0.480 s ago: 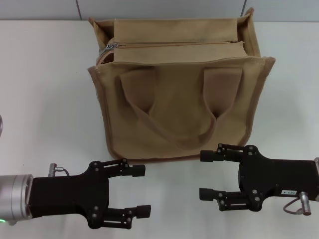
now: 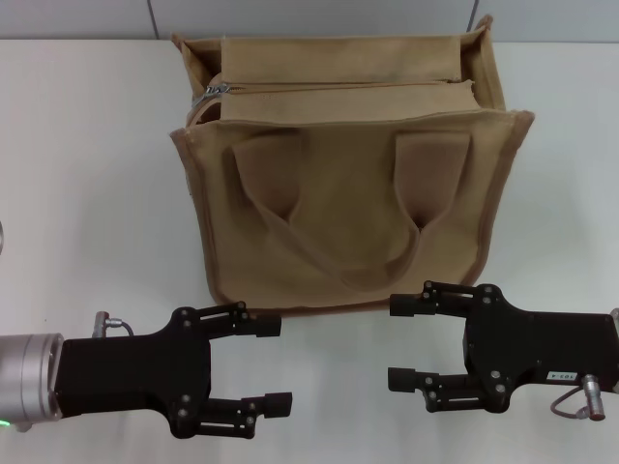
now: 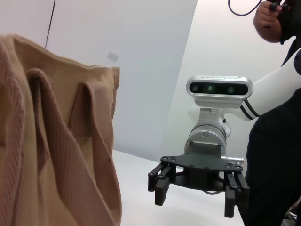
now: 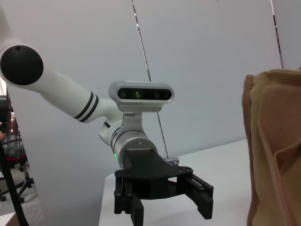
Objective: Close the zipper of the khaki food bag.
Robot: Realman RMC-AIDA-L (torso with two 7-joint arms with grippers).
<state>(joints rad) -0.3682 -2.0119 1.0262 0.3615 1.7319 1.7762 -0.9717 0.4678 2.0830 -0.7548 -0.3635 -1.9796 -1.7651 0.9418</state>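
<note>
Two grippers sit low at the near edge of the head view, both with jaws spread wide and holding nothing. Seen from the head camera, the left gripper lies at about seven o'clock, fingers pointing toward three o'clock, while the right gripper lies at about five o'clock, fingers pointing toward nine o'clock, so the two face each other across a gap of white table. Both are just in front of the khaki food bag and apart from it; the upper finger of the right gripper comes close to the bag's bottom edge. The bag stands upright at the centre and toward twelve o'clock, its front panel facing the robot with a loop handle hanging down against it. Across its top panel runs the zipper, with the small silver slider at the end toward ten o'clock. Each wrist view shows the opposite gripper, spread wide, beside an edge of the tan canvas.
</note>
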